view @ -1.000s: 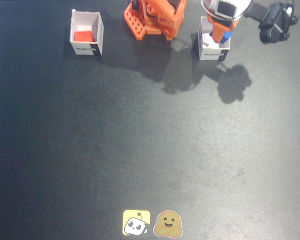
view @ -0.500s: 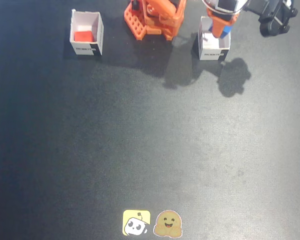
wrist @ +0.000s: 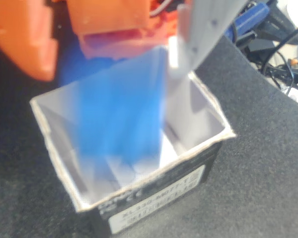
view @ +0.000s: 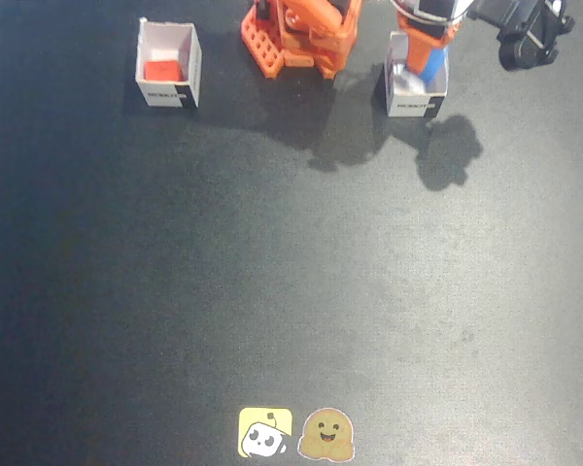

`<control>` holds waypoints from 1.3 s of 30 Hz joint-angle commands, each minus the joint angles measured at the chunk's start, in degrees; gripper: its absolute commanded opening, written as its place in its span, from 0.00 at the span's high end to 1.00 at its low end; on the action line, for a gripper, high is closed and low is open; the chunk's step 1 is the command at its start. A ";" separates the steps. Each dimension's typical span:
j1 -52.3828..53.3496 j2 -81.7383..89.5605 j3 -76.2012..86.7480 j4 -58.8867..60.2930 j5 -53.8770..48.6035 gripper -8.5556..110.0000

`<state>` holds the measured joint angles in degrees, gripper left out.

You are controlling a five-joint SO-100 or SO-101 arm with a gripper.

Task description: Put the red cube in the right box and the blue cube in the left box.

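Note:
The red cube point(view: 162, 70) lies inside the white box point(view: 167, 94) at the left of the fixed view. My gripper point(view: 424, 47) hangs over the other white box point(view: 415, 99) at the right. The blue cube point(view: 430, 60) shows just below the orange jaw, at that box's opening. In the wrist view the blue cube point(wrist: 121, 109) is a vertical blue smear dropping into the box point(wrist: 154, 193), loose between the orange finger point(wrist: 25, 44) and the grey finger point(wrist: 208, 25). The jaws stand apart, so my gripper point(wrist: 114, 69) is open.
The orange arm base point(view: 301, 34) stands between the two boxes at the top edge. A black device point(view: 530, 34) sits at the top right. Two stickers point(view: 265, 432) lie near the bottom edge. Cables point(wrist: 283, 44) lie beyond the mat.
The gripper has held its place over the right box. The blue cube has come loose and now drops from the jaws into that box.

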<state>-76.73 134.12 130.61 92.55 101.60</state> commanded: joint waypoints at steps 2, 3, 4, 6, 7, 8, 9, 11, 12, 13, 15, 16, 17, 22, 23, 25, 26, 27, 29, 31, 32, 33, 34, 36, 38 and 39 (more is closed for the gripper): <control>-0.53 2.55 -0.26 0.00 -0.18 0.75; -0.44 2.72 -0.18 0.00 -0.18 0.76; -0.35 2.72 -0.18 0.00 -0.18 0.78; 0.09 2.55 -0.09 0.09 0.35 0.82; 0.44 2.20 -0.09 0.00 0.53 0.84; 1.05 1.49 -0.09 -0.09 0.53 0.87; 1.85 0.53 -0.18 -0.35 0.35 0.89; 3.34 -1.32 -0.70 -0.53 0.35 0.93; 3.87 -1.93 -0.88 -0.79 0.26 0.93; 4.39 -2.11 -1.05 -1.05 0.26 0.93; 6.06 -2.90 -1.93 -1.32 0.35 0.93; 7.21 -3.34 -2.20 -1.41 0.26 0.93; 8.61 -3.43 -2.20 -1.76 0.26 0.93; 16.70 -2.99 -1.76 -3.69 0.26 0.93; 18.72 -2.72 -1.93 -3.69 0.26 0.93; 23.91 -1.67 -2.02 -3.60 -0.35 0.93; 26.54 -0.97 -1.76 -3.52 -0.26 0.93; 29.36 0.26 -1.23 -3.43 -0.53 0.93; 36.04 2.90 0.26 -4.48 -2.81 0.93; 42.63 4.57 1.49 -5.62 -5.71 0.93; 46.23 4.92 1.85 -5.80 -7.29 0.93; 50.10 5.27 1.93 -6.06 -9.40 0.93; 53.96 5.36 1.93 -6.77 -12.22 0.93; 61.17 5.36 2.20 -8.09 -16.35 0.93; 67.15 5.36 2.29 -9.40 -19.78 0.93; 69.61 5.45 2.64 -9.76 -20.74 0.93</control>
<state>-14.06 137.81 133.24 84.29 84.55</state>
